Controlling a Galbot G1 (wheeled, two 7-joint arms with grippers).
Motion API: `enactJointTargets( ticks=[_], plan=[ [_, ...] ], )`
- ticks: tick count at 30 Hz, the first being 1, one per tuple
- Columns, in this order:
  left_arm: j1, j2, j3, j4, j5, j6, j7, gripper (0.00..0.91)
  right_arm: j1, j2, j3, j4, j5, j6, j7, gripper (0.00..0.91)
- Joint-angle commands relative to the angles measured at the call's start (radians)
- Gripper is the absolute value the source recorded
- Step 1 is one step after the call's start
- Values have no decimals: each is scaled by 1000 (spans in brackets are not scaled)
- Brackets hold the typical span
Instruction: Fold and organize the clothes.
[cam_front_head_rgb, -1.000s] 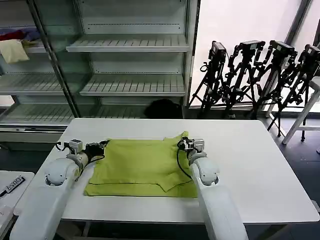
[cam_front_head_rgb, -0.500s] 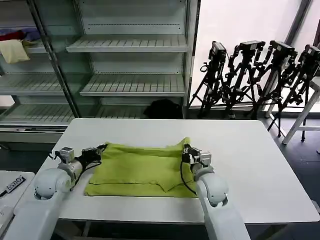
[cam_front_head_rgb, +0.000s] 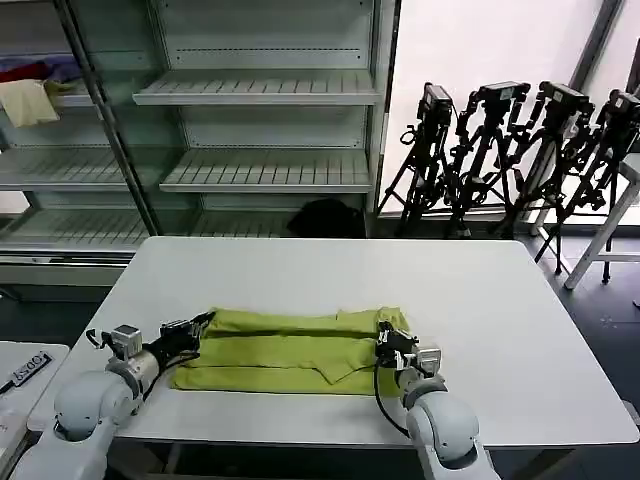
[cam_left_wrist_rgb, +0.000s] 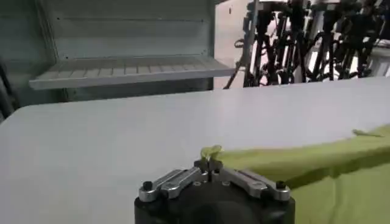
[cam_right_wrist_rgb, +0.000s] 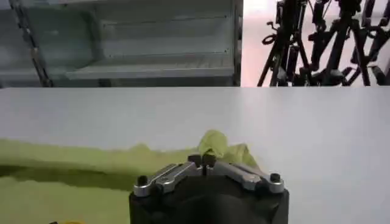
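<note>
Head view shows a lime T-shirt (cam_front_head_rgb: 290, 350) lying as a long, low folded band on the white worktop (cam_front_head_rgb: 500, 300), toward the 6 o'clock edge of it, nearest the robot. At the band's 9 o'clock end the left tool (cam_front_head_rgb: 196, 325) pinches the upper fabric layer; in the left wrist view that tool (cam_left_wrist_rgb: 210, 163) has its fingers drawn tight together on a small peak of lime cloth, with the T-shirt (cam_left_wrist_rgb: 341, 176) spreading away beyond it. At the band's 3 o'clock end the right tool (cam_front_head_rgb: 385, 340) grips the other corner; the right wrist view shows the tool (cam_right_wrist_rgb: 206, 159) closed narrow on a bunched fold of the T-shirt (cam_right_wrist_rgb: 73, 164). Metal shelves (cam_front_head_rgb: 265, 90) stand at 12 o'clock behind the worktop, and black tripods (cam_front_head_rgb: 520, 150) lean at about 2 o'clock.
</note>
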Motion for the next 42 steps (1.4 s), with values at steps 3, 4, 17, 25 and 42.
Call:
enactJointTargets(
  ticks=[3,4,17,25,42],
  plan=[
    [74,4,-21,-43,51,-13,12,10,-72,-5,6,74,-16,1,-12,0],
    [76,4,-22,-46,62,-14,13,10,-76,-4,6,79,-21,1,-13,0],
    [105,-9,-23,-73,143,-11,5,40,-92,8,4,59,-139,2,-17,907],
    [114,-29,-24,-99,144,-13,-23,907,-102,19,-22,52,-372,17,9,907],
    [156,-182,-66,-230,66,-50,-321,907,-89,35,56,195,-122,118,52,907]
  ],
)
